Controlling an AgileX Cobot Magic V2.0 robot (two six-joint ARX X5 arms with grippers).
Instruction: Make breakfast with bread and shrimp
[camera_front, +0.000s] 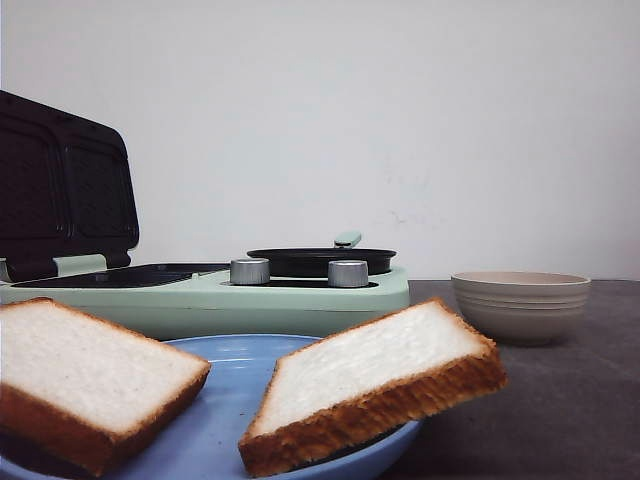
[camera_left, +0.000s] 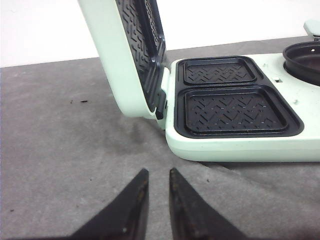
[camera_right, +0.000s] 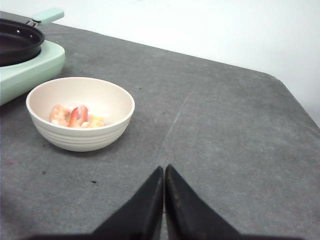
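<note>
Standing over the table, I see at the lower left of the front view a round light-blue plate (camera_front: 225, 415) carrying two square slices of thick white bread with golden-brown crust, the left slice (camera_front: 85, 375) tilted down toward the right and the right slice (camera_front: 370, 380) propped on the rim, tilted up toward the right. Behind them sits the mint-green sandwich maker (camera_front: 300, 295), lid (camera_front: 65, 190) raised at the upper left, its two dark ridged plates (camera_left: 232, 110) bare. The left gripper (camera_left: 157, 200) hovers above the grey mat, fingers parted by a narrow gap, holding nothing. I judge it the nearer arm for the bread, since the ridged plates lie straight ahead of it. At right, a cream ribbed bowl (camera_right: 80, 112) holds pink-orange shrimp (camera_right: 75, 116); the right gripper (camera_right: 164, 200) is pressed closed and empty, the bowl ahead and to its left.
</note>
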